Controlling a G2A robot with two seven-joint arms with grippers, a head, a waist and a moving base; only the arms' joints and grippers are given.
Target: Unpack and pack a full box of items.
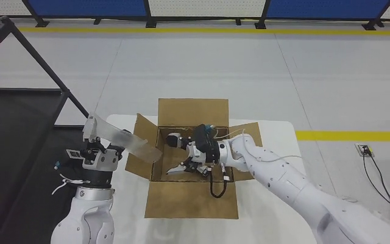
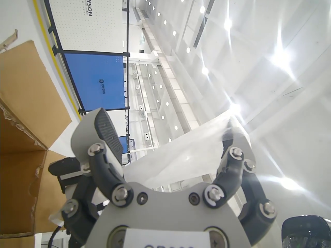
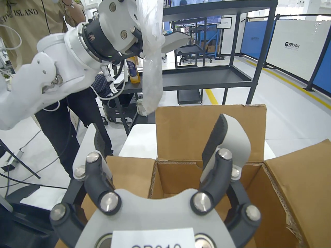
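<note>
An open cardboard box (image 1: 194, 113) stands on the white table with all its flaps folded outward. My right gripper (image 1: 175, 155) is open, its fingers spread just above the box's interior; in the right wrist view the right gripper (image 3: 160, 138) holds nothing over the box (image 3: 207, 125). My left gripper (image 1: 103, 143) sits beside the box's left flap and is open. A translucent plastic bag (image 1: 125, 141) is draped over one finger (image 2: 230, 132) of the left gripper (image 2: 168, 135). The bag (image 3: 151, 52) hangs down toward the flap.
The white table (image 1: 274, 131) has bare room to the right of the box. A black metal rack (image 1: 36, 122) stands off the table's left side. Black shelving (image 3: 207, 78) with a yellow bottle (image 3: 134, 72) stands beyond the box.
</note>
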